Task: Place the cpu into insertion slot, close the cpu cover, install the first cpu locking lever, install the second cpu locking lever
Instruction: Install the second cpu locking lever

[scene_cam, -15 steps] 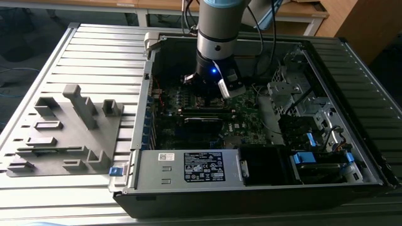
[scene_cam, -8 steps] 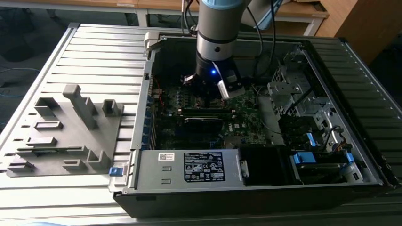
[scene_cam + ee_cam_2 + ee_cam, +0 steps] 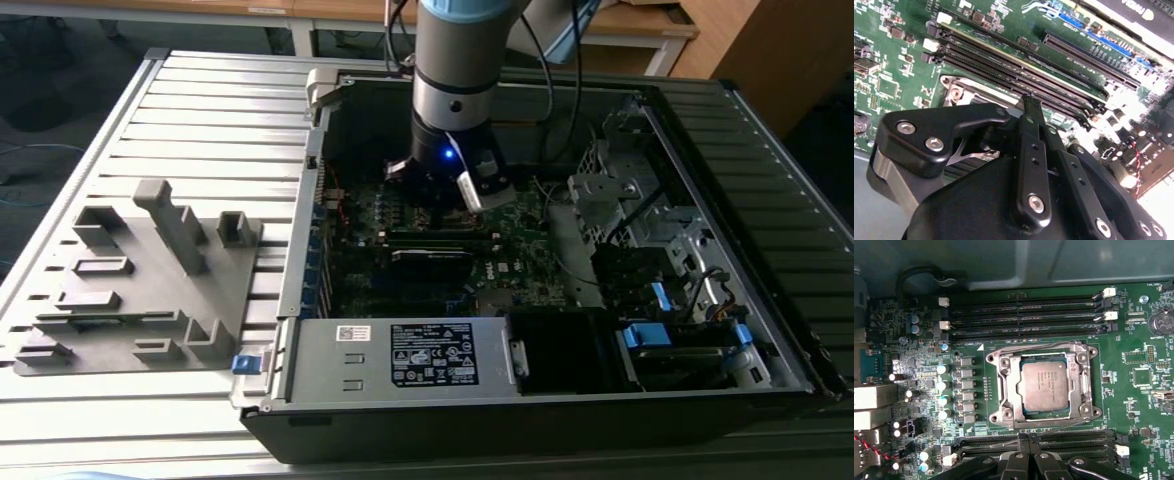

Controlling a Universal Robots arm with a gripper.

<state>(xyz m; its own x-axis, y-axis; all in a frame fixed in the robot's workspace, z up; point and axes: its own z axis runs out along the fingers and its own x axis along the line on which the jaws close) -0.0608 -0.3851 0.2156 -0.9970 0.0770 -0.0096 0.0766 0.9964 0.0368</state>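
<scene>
One cpu (image 3: 1044,385) seated in insertion slot (image 3: 996,390), just beyond pincer (image 3: 1026,442)

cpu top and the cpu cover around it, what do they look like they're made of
The cpu top looks like matte grey metal with a dull, even sheen. The cpu cover looks like thin bare stamped steel, brighter, with glinting edges. Both are judged by look alone.

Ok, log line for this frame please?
cpu: seated in insertion slot | cpu cover: down around it | gripper: low beside slot, holding nothing seen
</scene>
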